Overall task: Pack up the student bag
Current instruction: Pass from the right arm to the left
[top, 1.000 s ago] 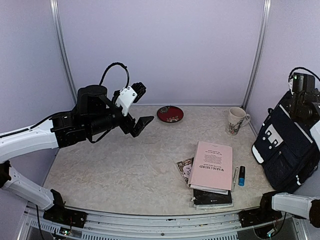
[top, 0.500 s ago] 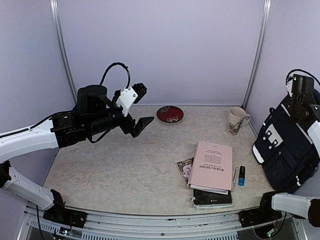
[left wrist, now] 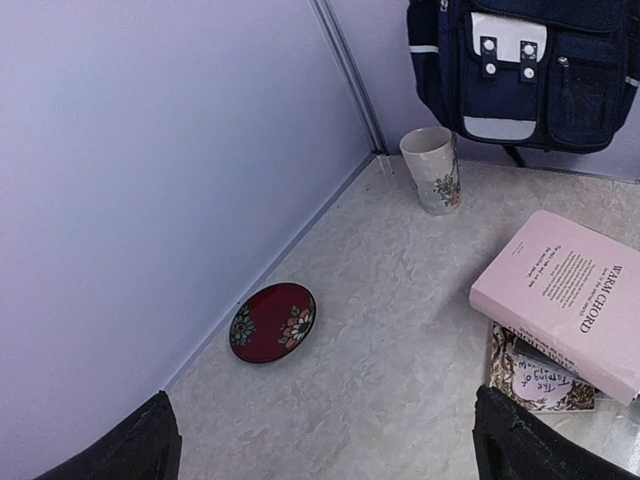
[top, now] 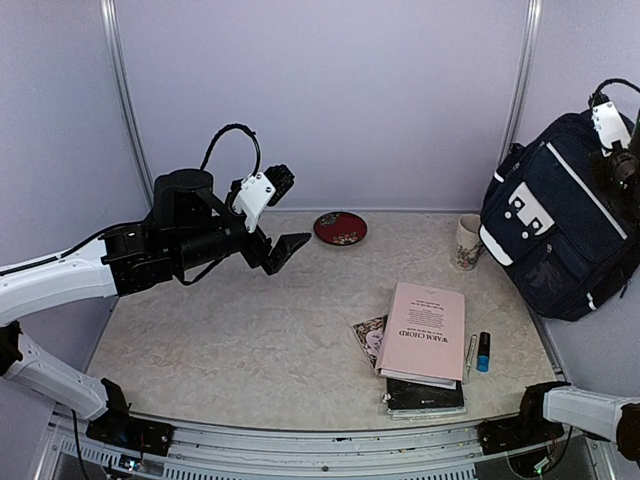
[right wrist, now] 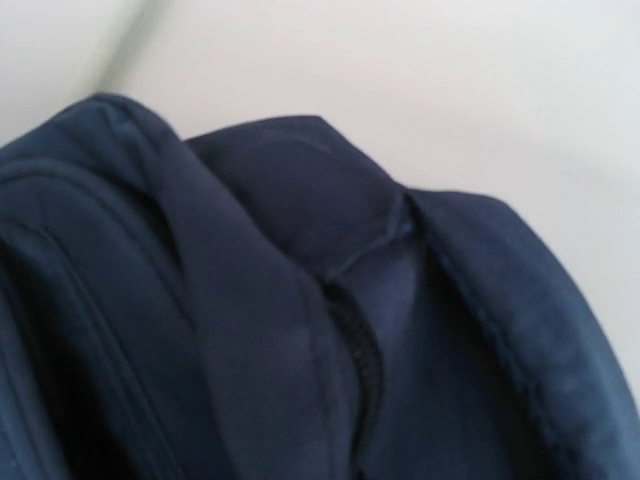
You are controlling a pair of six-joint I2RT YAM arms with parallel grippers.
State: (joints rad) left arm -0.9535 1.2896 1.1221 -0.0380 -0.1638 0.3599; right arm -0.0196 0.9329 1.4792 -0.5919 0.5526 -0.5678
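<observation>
student bag [top: 560, 240]: hanging above desk [top: 250, 330], long axis roughly upright, top uppermost, front pockets facing left
right pincer [top: 623, 162]: clamped on bag's top
left pincer [top: 284, 215]: wide apart, empty

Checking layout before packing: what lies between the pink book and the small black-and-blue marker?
A slim pen, lying along the edge of the pink book, with the marker just beyond it. Only the top external view shows this.
</observation>
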